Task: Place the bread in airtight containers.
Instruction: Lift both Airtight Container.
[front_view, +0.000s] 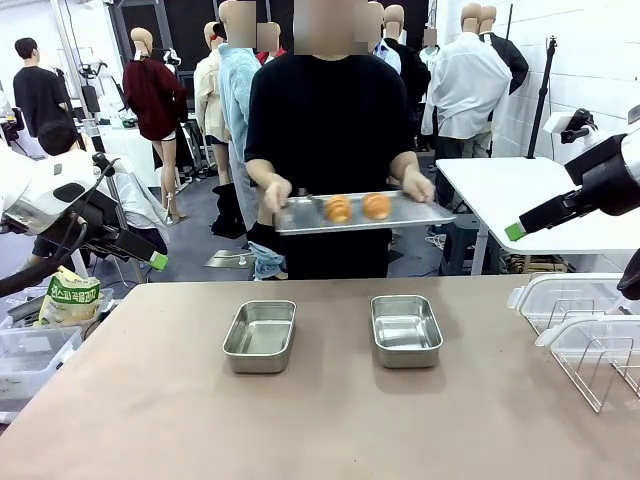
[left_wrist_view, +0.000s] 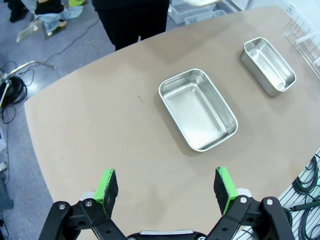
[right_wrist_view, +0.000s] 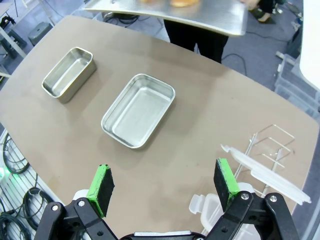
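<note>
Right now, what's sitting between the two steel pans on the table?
Nothing. The stretch of table between the left pan and the right pan is bare. The front view shows it, and both wrist views agree.

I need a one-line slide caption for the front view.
A person across the table holds a steel tray with two croissants; two empty steel pans stand on the table.

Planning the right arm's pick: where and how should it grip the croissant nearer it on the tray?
Take the croissant across its middle from above: it lies flat on the tray, with the other croissant close beside it, likely blocking a sideways approach.
</note>
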